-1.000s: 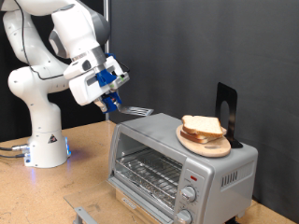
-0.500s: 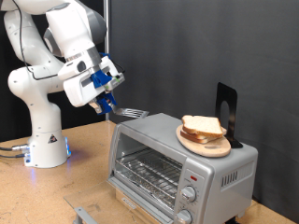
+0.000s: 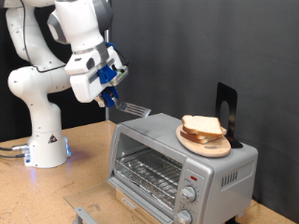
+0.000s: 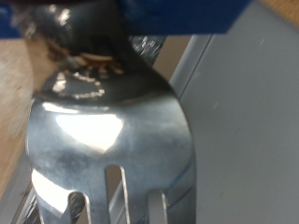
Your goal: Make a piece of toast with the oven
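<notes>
Hand (image 3: pixel 112 97) with spatula (image 3: pixel 134 109), upper centre-left; lifted slightly since last view.
Fingers pinch spatula handle; blade tilted above oven (image 3: pixel 180 160) top; bread slices (image 3: pixel 203 127) untouched on board.

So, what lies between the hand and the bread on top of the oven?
In the exterior view, the hand holds a metal spatula; beyond its blade, only bare oven top reaches the bread.

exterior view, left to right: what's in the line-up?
Robot base → gripper holding a metal spatula → oven → bread slices on a round board → black stand.
</notes>
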`<state>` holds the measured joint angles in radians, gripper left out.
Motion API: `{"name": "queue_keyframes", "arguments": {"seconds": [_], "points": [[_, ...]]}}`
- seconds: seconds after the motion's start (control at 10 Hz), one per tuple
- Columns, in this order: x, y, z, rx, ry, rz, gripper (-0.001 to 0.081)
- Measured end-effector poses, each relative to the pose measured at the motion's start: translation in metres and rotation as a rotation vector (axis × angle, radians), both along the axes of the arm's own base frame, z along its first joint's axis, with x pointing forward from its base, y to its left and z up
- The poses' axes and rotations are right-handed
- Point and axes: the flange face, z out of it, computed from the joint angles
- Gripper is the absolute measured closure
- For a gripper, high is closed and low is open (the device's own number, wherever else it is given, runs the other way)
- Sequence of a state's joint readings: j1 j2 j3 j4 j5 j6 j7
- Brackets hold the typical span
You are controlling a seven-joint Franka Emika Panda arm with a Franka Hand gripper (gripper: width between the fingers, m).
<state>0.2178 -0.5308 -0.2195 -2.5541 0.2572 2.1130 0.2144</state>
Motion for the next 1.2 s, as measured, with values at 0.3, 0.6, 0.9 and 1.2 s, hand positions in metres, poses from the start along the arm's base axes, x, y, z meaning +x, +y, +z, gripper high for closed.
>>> {"name": "queue_keyframes", "arguments": {"seconds": [0.3, 0.6, 0.9, 1.2], "points": [[0.023, 0.001, -0.007, -0.067, -0.074, -0.035, 0.0328], [0.044, 0.001, -0.018, -0.088, -0.161, -0.076, 0.0328], [0.055, 0.009, -0.027, -0.075, -0.199, -0.089, 0.0328], [0.063, 0.017, -0.035, -0.072, -0.178, -0.083, 0.0328]]}}
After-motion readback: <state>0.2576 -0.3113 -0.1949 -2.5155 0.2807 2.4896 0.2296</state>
